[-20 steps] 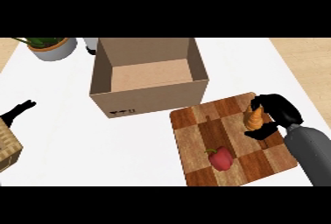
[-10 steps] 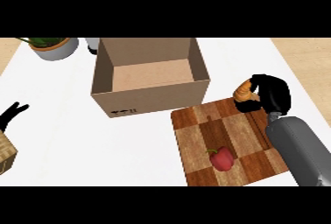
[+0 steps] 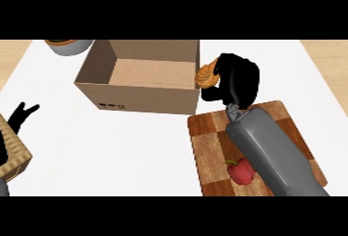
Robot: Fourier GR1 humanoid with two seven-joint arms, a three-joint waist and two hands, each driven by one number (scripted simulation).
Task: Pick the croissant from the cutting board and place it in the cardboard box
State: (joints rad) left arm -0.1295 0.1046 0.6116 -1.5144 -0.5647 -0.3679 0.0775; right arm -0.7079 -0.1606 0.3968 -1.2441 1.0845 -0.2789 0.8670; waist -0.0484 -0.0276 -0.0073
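Observation:
My right hand (image 3: 236, 80) is shut on the golden-brown croissant (image 3: 206, 76), holding it in the air just right of the open cardboard box (image 3: 139, 77), close to the box's right wall. The hand hides part of the croissant. Below it lies the checkered wooden cutting board (image 3: 206, 138), partly covered by my grey right forearm. My left hand (image 3: 21, 115) rests open at the left edge, fingers up.
A red bell pepper (image 3: 240, 171) lies on the board's near part. A woven basket (image 3: 12, 154) sits at the left edge. A grey pot (image 3: 68, 45) stands at the back left, beyond the box.
My right hand has lifted the croissant off the board and carried it away from me and leftward, up to the box's right side. The left hand stays at the left edge.

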